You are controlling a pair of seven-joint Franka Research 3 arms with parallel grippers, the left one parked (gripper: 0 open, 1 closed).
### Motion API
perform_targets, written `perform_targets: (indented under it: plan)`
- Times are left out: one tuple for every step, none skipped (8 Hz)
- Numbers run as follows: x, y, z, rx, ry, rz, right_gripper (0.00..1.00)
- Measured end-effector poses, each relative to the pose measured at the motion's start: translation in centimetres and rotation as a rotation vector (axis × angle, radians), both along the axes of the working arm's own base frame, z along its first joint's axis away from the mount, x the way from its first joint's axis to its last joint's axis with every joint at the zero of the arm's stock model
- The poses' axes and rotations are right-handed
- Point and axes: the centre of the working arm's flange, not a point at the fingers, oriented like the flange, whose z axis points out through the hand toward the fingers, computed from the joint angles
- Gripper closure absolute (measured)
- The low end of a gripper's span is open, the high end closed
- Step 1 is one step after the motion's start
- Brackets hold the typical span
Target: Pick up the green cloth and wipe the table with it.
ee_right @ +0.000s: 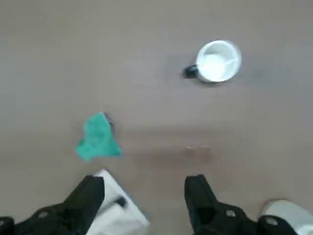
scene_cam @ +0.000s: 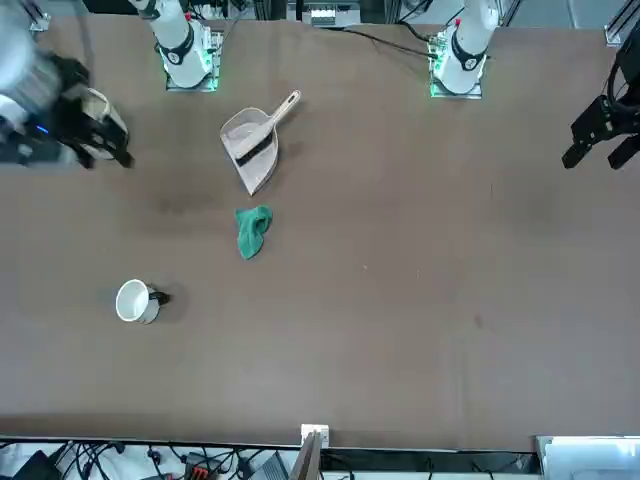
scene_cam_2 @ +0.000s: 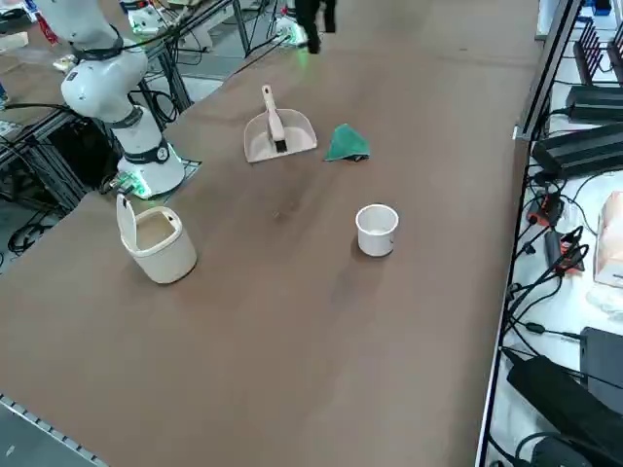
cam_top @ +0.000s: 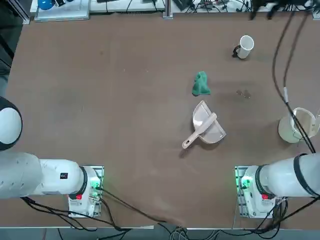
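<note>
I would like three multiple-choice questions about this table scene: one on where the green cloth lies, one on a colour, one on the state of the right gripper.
1. Where does the green cloth lie?
A. inside the dustpan
B. on the table, apart from the dustpan
C. in the mug

2. What colour is the mug?
A. white
B. red
C. black

3. How is the right gripper?
A. shut on the cloth
B. shut and empty
C. open and empty

Answers: 1 B, bare table shows between the cloth and the dustpan. 2 A, the body is white. 3 C, the right wrist view shows a wide gap between the fingers, nothing in it.
</note>
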Motion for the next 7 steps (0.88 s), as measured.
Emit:
perform_targets:
  plan:
    - [0.2,3.4,-3.5,0.001,0.007,-0.031,0.0]
    - [0.1,5.9,-6.9,-0.006,0.032,-0.05,0.0]
    - [0.0,8.1,-9.9,-0.017,0.06,-0.053,0.0]
    - [-0.2,10.3,-12.5,-0.026,0.079,-0.058,0.0]
    - [-0.6,12.3,-15.2,-0.032,0.088,-0.062,0.0]
    - [-1.2,13.9,-17.8,-0.033,0.086,-0.054,0.0]
    - [-1.9,15.2,-20.2,-0.03,0.078,-0.039,0.0]
